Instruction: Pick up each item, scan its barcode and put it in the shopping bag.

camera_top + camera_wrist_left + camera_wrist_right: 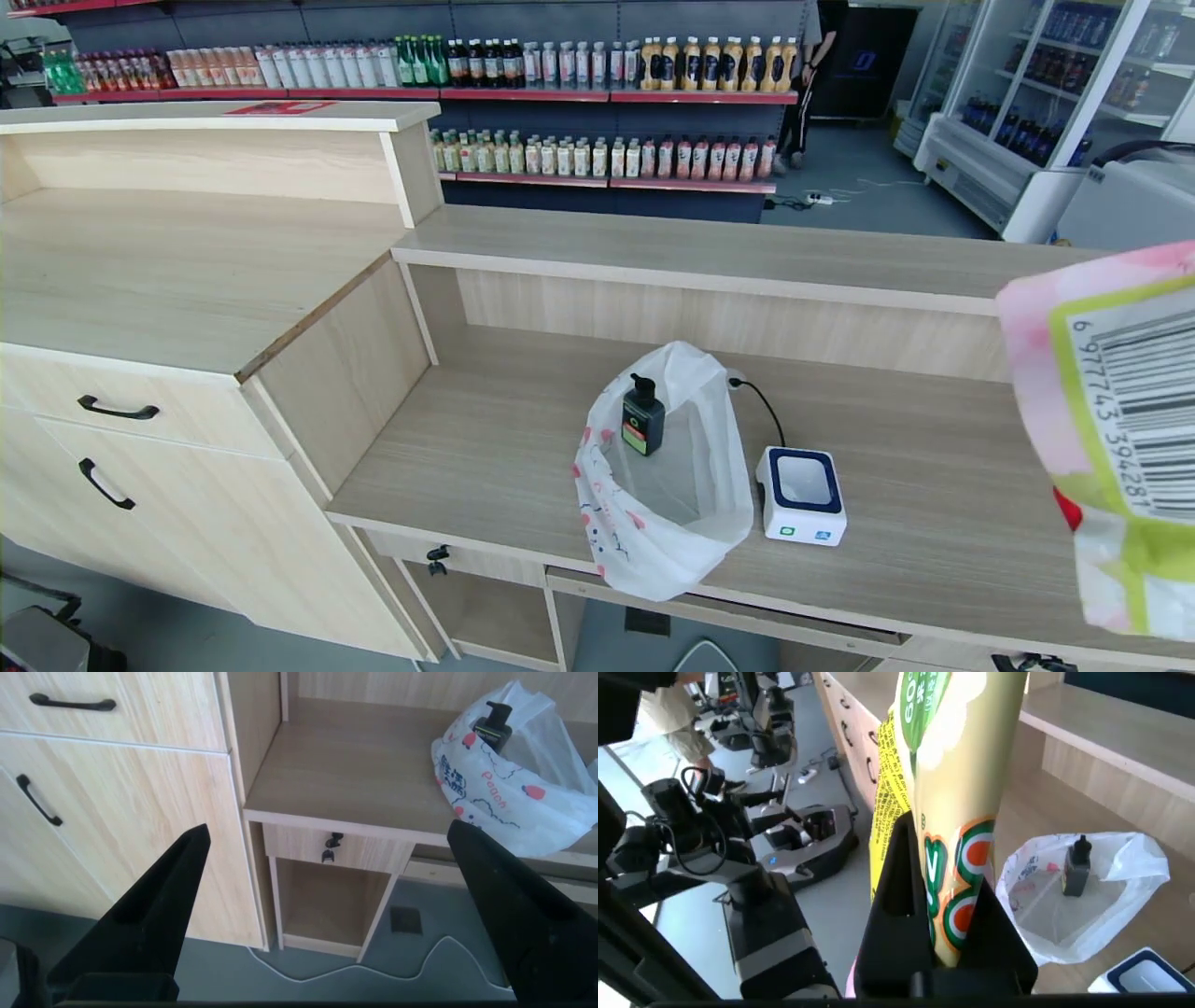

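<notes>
A pink and green snack packet hangs high at the right, its barcode turned toward the head camera. My right gripper is shut on that packet, holding it upright above the counter. A white shopping bag stands open at the counter's front edge, with a black pump bottle upright inside it. Just right of the bag sits the white scanner with its blue-framed window. My left gripper is open and holds nothing, raised in front of the counter, left of the bag.
The wooden counter has a raised back ledge and a taller cabinet with drawers at its left. A black cable runs from the scanner behind the bag. A keyed drawer sits under the counter edge. Shelves of bottles stand behind.
</notes>
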Controlling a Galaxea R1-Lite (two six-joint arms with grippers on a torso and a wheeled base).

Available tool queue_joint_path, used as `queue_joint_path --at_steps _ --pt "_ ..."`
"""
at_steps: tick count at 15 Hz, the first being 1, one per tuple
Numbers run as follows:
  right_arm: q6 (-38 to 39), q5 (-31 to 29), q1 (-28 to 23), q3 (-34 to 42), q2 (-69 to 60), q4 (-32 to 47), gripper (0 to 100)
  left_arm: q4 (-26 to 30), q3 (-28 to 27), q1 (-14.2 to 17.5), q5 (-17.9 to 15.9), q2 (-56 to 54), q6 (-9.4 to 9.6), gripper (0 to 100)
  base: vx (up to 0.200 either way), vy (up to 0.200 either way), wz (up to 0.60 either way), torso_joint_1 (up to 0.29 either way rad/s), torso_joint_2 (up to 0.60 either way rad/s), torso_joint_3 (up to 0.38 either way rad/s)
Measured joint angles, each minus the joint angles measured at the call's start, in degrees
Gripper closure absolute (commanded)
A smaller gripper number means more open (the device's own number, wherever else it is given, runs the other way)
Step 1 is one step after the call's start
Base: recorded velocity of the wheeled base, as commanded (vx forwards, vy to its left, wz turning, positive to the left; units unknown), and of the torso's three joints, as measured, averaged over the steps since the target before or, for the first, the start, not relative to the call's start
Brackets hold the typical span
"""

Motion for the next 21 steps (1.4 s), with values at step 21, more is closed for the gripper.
queue_joint_path --at_steps 21 --pt "-3.22 -2.96 12.41 -5.57 4.99 4.93 100 -0.02 0.0 -0.02 -0.02 0.0 0.0 0 0.0 0.0 0.0 0.0 0.0 0.0"
